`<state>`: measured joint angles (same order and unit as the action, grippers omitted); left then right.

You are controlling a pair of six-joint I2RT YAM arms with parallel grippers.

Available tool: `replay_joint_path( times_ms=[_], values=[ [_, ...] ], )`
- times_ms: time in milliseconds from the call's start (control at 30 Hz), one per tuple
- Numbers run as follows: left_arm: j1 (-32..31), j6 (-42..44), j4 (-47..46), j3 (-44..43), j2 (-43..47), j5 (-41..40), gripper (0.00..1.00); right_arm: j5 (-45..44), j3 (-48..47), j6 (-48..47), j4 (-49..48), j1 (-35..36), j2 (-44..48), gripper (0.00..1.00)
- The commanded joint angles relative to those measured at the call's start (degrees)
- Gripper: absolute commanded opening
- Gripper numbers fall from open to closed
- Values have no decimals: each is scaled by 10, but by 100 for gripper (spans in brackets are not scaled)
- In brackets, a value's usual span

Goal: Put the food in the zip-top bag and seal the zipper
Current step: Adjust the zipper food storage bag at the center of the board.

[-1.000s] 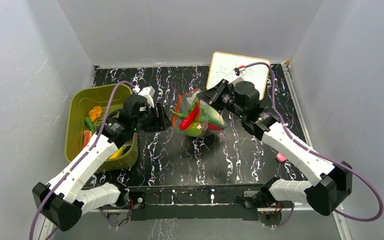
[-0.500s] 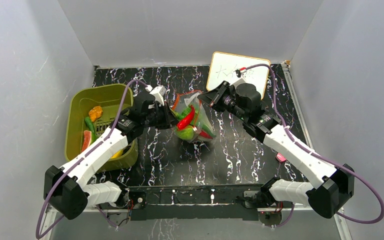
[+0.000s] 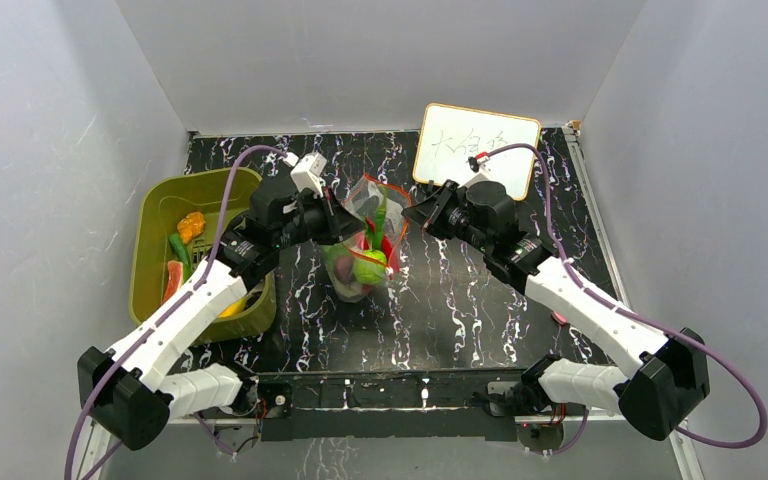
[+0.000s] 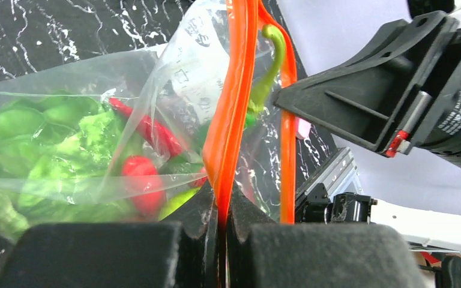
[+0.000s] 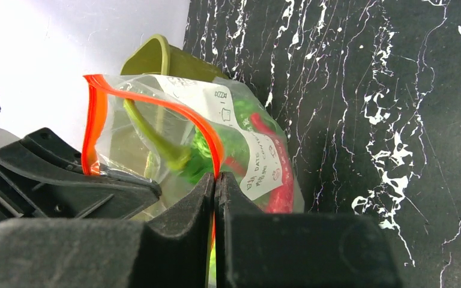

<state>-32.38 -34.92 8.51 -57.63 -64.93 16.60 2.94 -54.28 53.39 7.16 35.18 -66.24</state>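
The zip-top bag point(image 3: 363, 250) hangs mouth-up between my two grippers, over the middle of the table. Inside it are food pieces: pale green cabbage point(image 4: 48, 132), a red pepper point(image 4: 150, 129) and a green chilli point(image 4: 270, 66). My left gripper point(image 3: 345, 222) point(image 4: 223, 201) is shut on the zipper point(image 4: 234, 90) at the bag's left end. On the right end of the same zipper point(image 5: 156, 101), my right gripper point(image 3: 407, 215) point(image 5: 215, 180) is shut too. The mouth gapes open between the two strips. More food point(image 3: 191, 225) lies in the basket.
An olive-green basket point(image 3: 160, 195) stands at the left, under my left forearm, with orange, green, red and yellow pieces in it. A whiteboard point(image 3: 475, 150) leans at the back right. The black marbled table point(image 3: 480, 330) has walls on three sides.
My left gripper has reached across to the bag and shut on the zipper's left end. The bag has gone from hanging from my right gripper to hanging between both grippers, shifted slightly left.
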Motion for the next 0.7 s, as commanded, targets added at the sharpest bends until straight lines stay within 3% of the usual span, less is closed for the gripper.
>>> replay_joint_path(
  times_ms=[0, 167, 367, 667],
  values=[
    [-2, 0, -57, -28, 3, 33, 0, 4, -23, -19, -28, 0, 18, 0],
    [-3, 12, -35, -52, -27, 25, 0, 43, -36, -30, -23, 0, 10, 0],
    [-3, -12, -76, -48, -36, 59, 0, 53, -30, -22, -35, 0, 7, 0],
    [-4, -25, -110, -17, -57, 72, 16, 77, -60, -82, -12, 1, -43, 0]
  ],
)
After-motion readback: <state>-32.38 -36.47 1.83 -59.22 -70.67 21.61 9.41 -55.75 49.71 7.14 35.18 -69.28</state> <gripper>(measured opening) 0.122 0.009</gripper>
